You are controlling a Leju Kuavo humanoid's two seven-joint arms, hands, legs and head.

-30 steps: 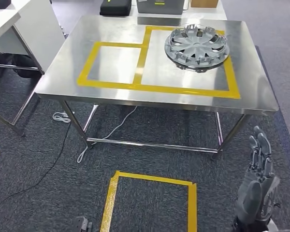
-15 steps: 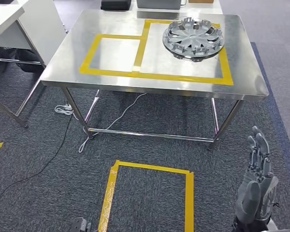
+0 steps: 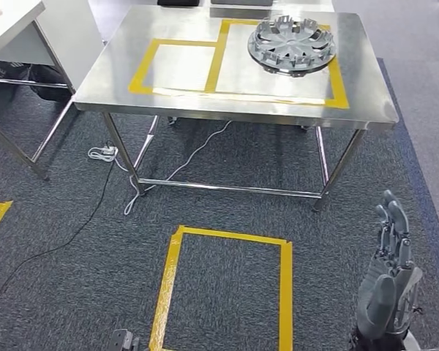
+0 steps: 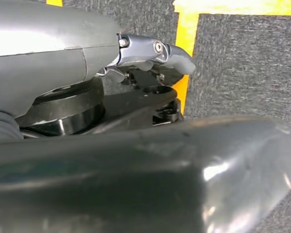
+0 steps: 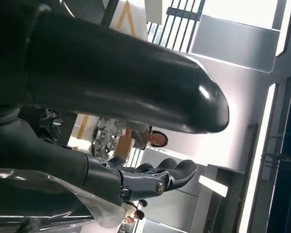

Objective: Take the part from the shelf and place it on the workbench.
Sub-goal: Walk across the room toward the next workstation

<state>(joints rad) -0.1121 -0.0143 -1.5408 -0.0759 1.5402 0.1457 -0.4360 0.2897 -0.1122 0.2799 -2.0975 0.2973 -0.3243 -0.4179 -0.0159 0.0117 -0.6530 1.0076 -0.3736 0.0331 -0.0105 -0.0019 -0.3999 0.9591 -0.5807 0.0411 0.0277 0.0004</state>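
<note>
The part, a silver wheel cover (image 3: 292, 44), lies flat on the steel workbench (image 3: 234, 102), inside the right-hand yellow tape rectangle. My right hand (image 3: 388, 285) hangs low at the lower right, well short of the bench, its fingers straight and apart and nothing in it. In the left wrist view my left hand (image 4: 100, 73) hangs over the carpet with its fingers (image 4: 155, 48) stretched out and holding nothing. In the right wrist view the right hand's fingers (image 5: 155, 182) are likewise extended and empty.
A yellow tape square (image 3: 225, 285) marks the carpet in front of the bench. A black cable (image 3: 57, 245) and a white power strip (image 3: 104, 153) lie on the floor at left. A white table (image 3: 18, 29) stands at far left. A person (image 5: 155, 138) is in the distance.
The whole picture has shifted: the bench with the wheel cover sits higher and farther off, so the camera has moved back. The right hand keeps its pose.
</note>
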